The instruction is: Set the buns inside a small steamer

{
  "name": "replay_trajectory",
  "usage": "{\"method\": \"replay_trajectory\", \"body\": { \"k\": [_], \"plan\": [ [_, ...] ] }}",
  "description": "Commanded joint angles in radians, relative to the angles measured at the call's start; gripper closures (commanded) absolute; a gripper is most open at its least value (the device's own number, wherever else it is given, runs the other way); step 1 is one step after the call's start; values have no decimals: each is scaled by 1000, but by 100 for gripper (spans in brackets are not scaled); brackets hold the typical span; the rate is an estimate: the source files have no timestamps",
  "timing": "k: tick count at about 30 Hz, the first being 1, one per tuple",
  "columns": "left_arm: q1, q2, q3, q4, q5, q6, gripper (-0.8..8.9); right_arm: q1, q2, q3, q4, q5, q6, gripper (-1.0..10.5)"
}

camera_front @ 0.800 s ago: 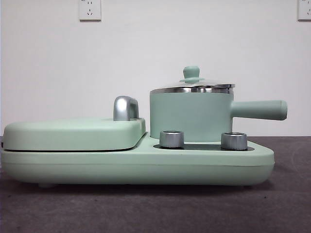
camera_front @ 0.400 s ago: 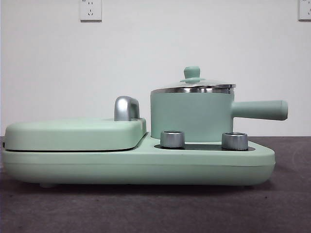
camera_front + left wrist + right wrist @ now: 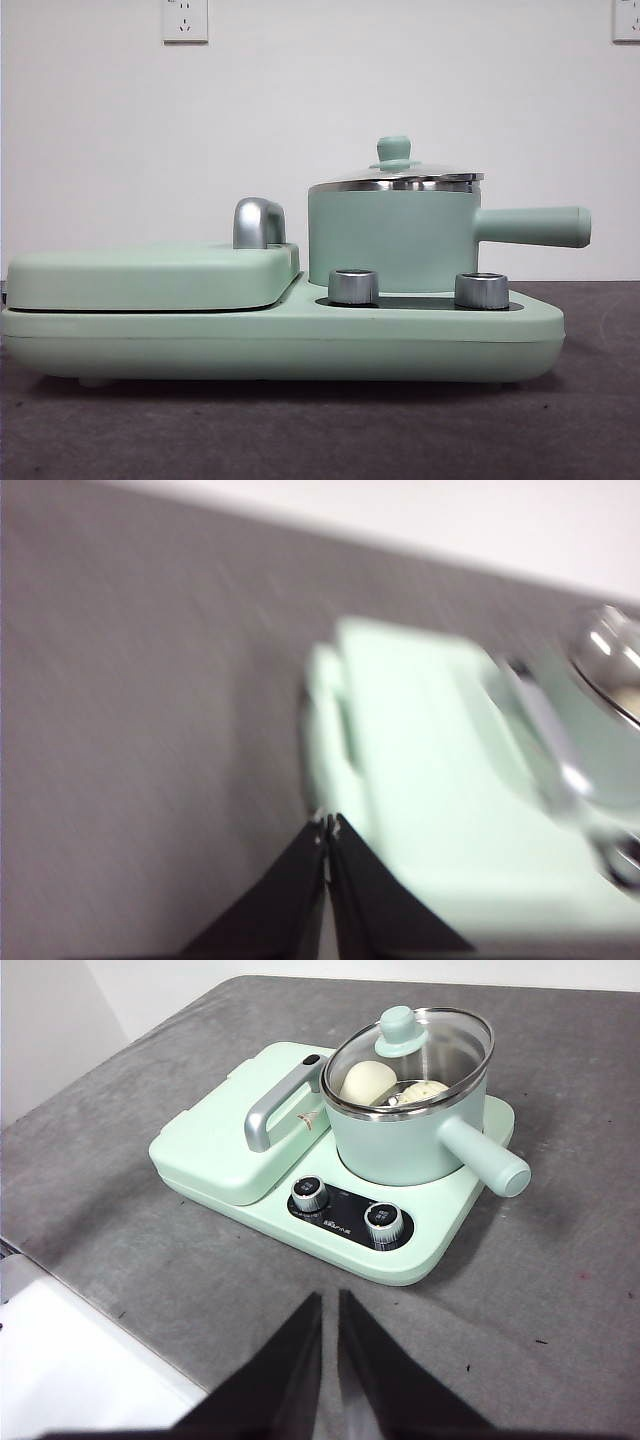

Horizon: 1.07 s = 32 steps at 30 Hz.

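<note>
Front view: mint-green round steel-rimmed steamer pot (image 3: 395, 238) on its mint-green cooker base (image 3: 280, 340), green-knobbed glass lid (image 3: 396, 172) on, long handle level to one side – no gripper in sight.

Left wrist view (blurred): left gripper (image 3: 328, 830) pinched narrow, empty, above the flat mint-green griddle lid (image 3: 440, 800).

Right wrist view: right gripper (image 3: 330, 1305) nearly closed, empty, well short of the pot – two white buns (image 3: 392, 1085) already inside under the glass, straight ahead. Grey bench (image 3: 560, 1290) underneath. Task looks done; neither arm clearly nearer.

each pincer (image 3: 330, 1305) has two matte black, wedge-shaped jaws tapering to thin tips; left pincer (image 3: 328, 828) alike.
</note>
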Motion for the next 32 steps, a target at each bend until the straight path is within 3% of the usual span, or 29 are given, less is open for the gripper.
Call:
{"method": "replay_trajectory", "body": {
  "k": [1,4,9,14,19,32],
  "plan": [
    [61,-55,-143,250,-6,196,807,6,2,10,10,0,1,921],
    [91,-95,-304,476,-6,212,807,6,2,10,10,0,1,921],
    [90,-135,-528,625,-6,219,807,6,2,10,10,0,1,921],
    [90,-171,-649,615,-9,204,807,6,2,10,10,0,1,921],
    [111,-171,-647,623,-74,232,807,6,2,11,10,0,1,921],
    [126,-171,-647,625,-77,234,807,6,2,11,10,0,1,922]
  ]
}}
